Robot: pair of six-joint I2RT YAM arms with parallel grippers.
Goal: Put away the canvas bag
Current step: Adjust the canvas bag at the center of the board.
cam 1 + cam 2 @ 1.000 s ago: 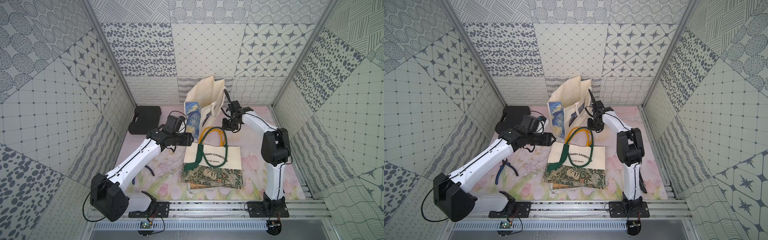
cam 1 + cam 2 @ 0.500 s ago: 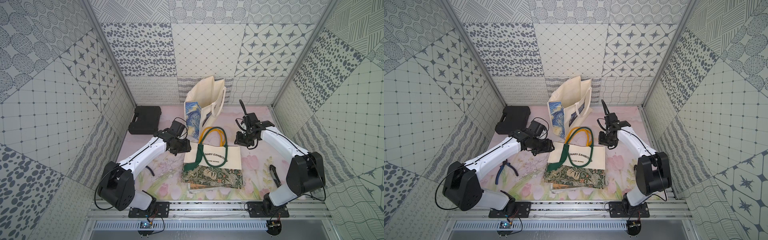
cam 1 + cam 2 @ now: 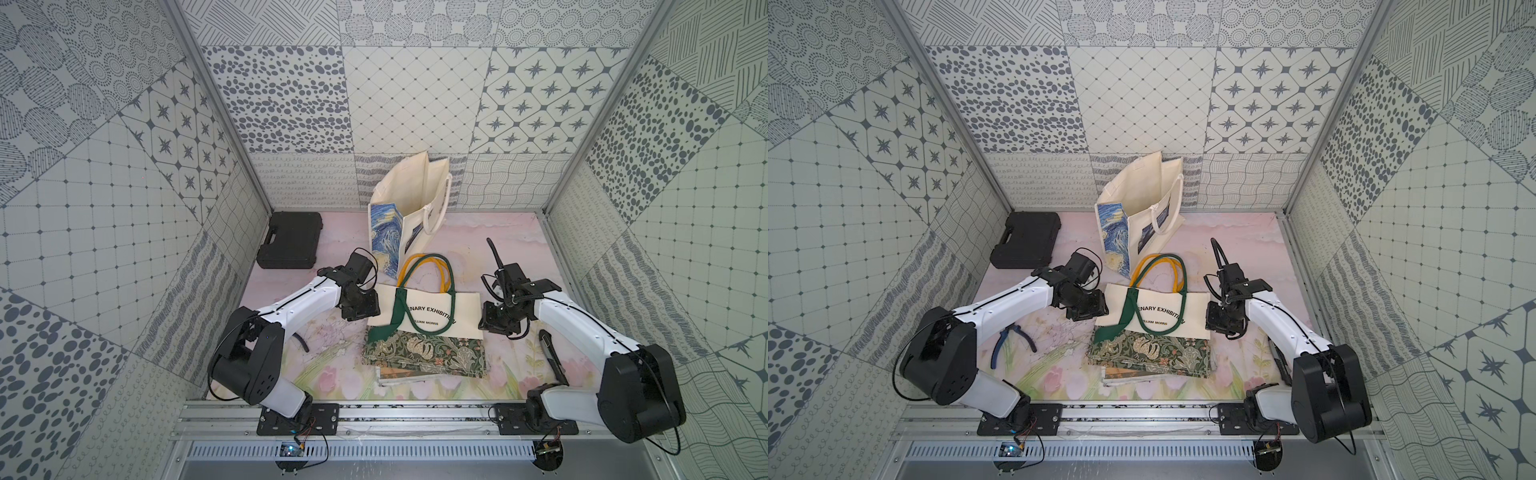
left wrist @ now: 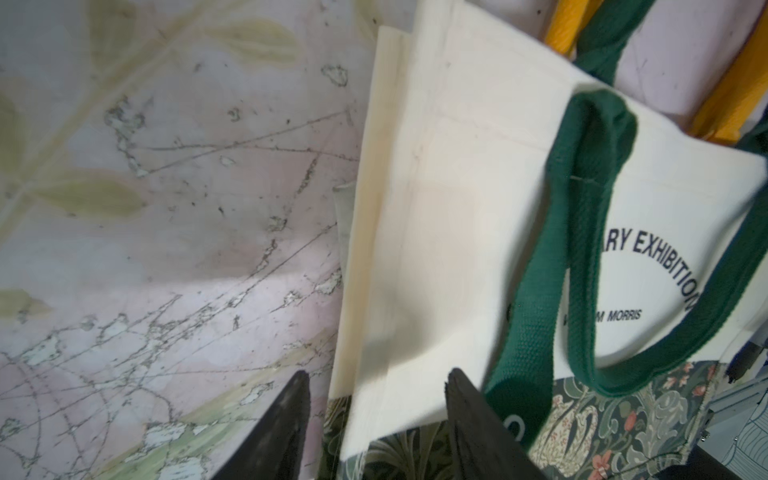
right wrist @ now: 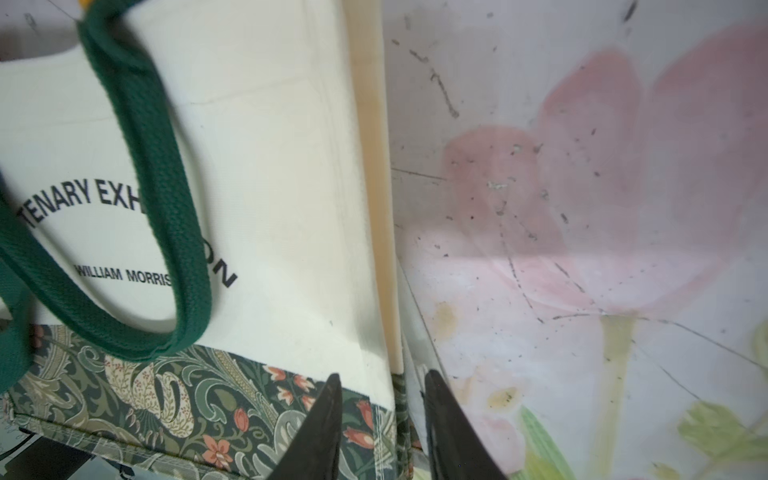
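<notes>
The canvas bag (image 3: 432,311) (image 3: 1154,307) is cream with green handles, dark lettering and a floral band. It lies flat on top of a stack of folded bags at mid table. My left gripper (image 3: 365,316) (image 4: 376,374) is low at the bag's left edge. It is open, and the cream edge (image 4: 436,208) lies between its fingers. My right gripper (image 3: 486,322) (image 5: 382,376) is at the bag's right edge (image 5: 270,166), also open but narrower, straddling the seam by the floral band. A tall open tote (image 3: 411,199) (image 3: 1138,195) with a blue swirl print stands behind.
A black case (image 3: 291,239) sits at the back left. Blue-handled pliers (image 3: 1011,338) lie under the left arm. A dark tool (image 3: 550,353) lies by the right arm. Yellow handles (image 3: 415,262) of a lower bag stick out toward the tote.
The right arm came away from the standing tote and dropped to the bag's right edge. The left gripper moved down to the left edge, its jaws narrowing.
</notes>
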